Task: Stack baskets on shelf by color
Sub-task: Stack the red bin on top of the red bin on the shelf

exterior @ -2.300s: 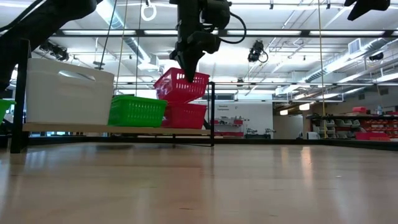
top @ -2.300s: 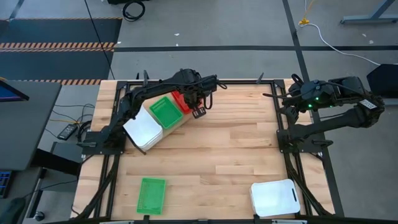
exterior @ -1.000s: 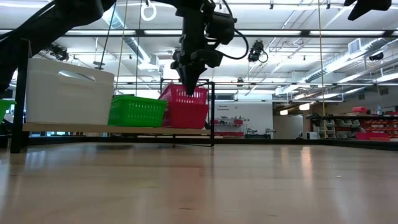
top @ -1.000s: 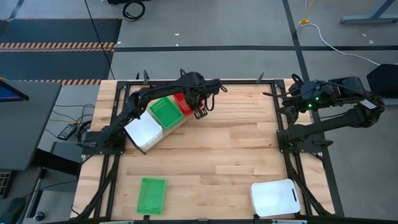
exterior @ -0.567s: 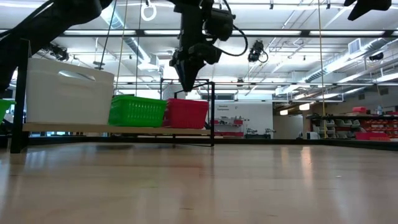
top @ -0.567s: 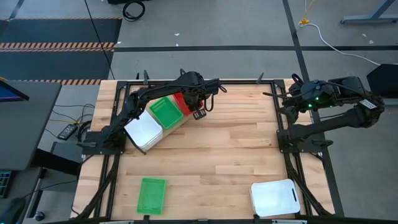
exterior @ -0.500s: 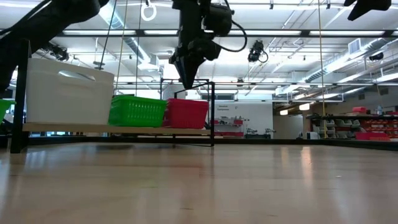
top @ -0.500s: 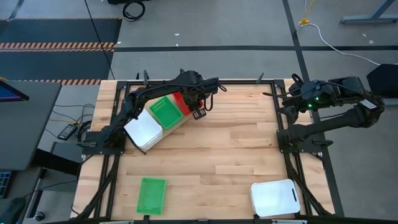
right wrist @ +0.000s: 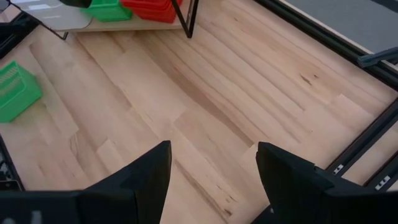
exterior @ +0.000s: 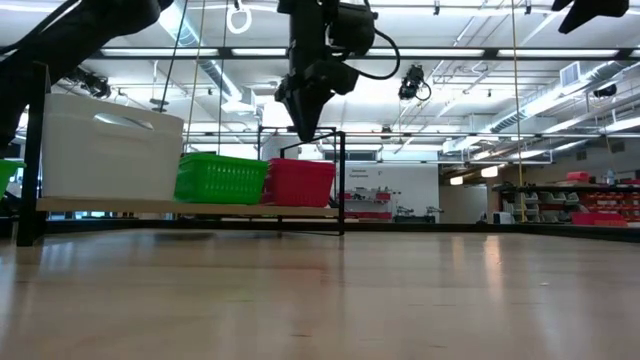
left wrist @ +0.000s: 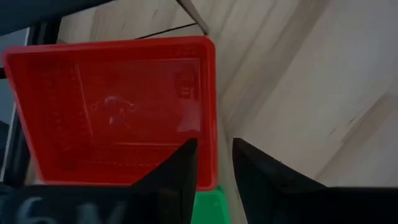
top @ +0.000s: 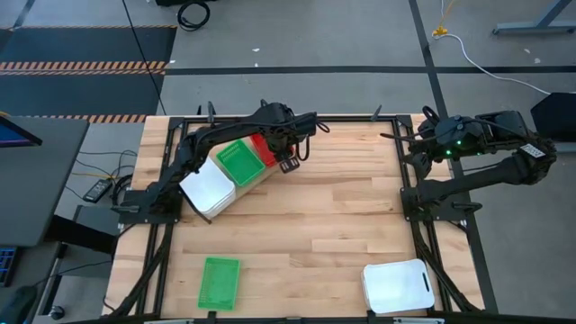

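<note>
The shelf [exterior: 190,210] stands at the table's far left and carries a white basket stack [top: 209,186], a green stack [top: 239,164] and a red stack [exterior: 300,182]. The red stack sits level on the plank at its end by the black wire frame [exterior: 343,180]. My left gripper [exterior: 303,133] hovers just above the red stack [left wrist: 118,106], fingers pointing down, open and empty. My right gripper [right wrist: 211,162] is open and empty, held high at the table's far right [top: 421,137].
A loose green basket [top: 220,283] lies near the front edge at the left; it also shows in the right wrist view [right wrist: 15,90]. A loose white basket [top: 397,285] lies at the front right. Bare wooden tabletop [top: 333,216] spreads between them and the shelf.
My left gripper has let go of the top red basket. The basket, tilted on the red stack a second ago, has dropped level into it. The gripper has then risen a little above the stack.
</note>
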